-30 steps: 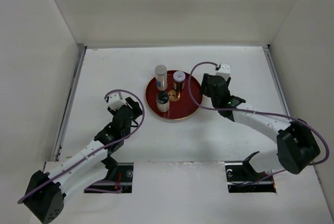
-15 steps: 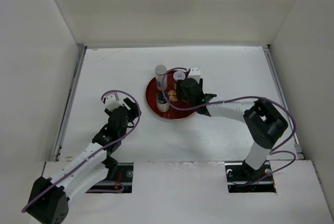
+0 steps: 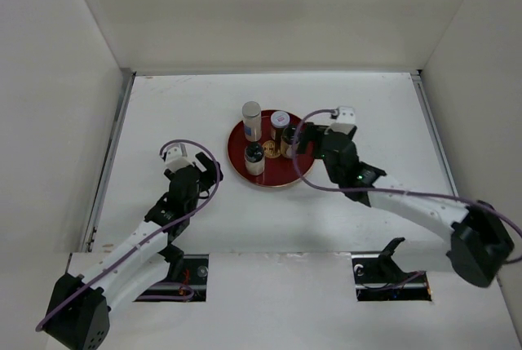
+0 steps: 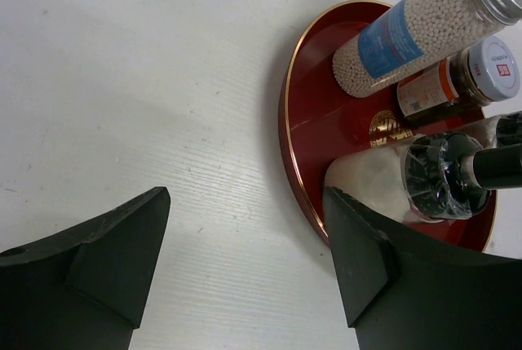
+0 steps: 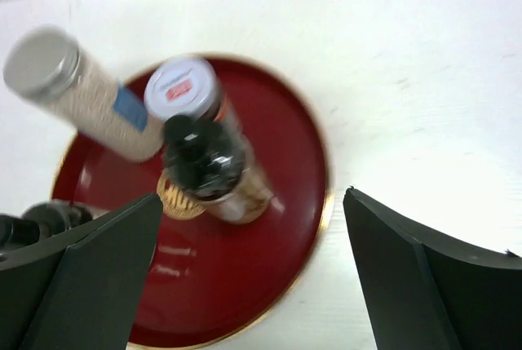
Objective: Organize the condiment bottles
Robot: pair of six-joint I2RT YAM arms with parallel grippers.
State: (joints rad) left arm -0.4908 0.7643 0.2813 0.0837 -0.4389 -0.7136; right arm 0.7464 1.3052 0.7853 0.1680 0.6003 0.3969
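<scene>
The right gripper (image 5: 251, 197) has its jaws spread wide and grips nothing. It hovers at the right edge of the red lacquer plate (image 5: 269, 285), pointed at a dark-capped bottle with brownish contents (image 5: 208, 166). That bottle stands upright near the plate's middle, clear of both fingers. Just behind it is the brown jar with a pale lid (image 5: 183, 87), and to the left of that is the tall whitish cylinder with a grey cap (image 5: 77, 89). A pale bottle with a black ribbed cap (image 4: 436, 175) stands at the plate's near-left side. All four bottles are on the plate. The left gripper (image 4: 245, 195), also parted and empty, sits over the bare white table (image 4: 122, 56), left of the plate.
</scene>
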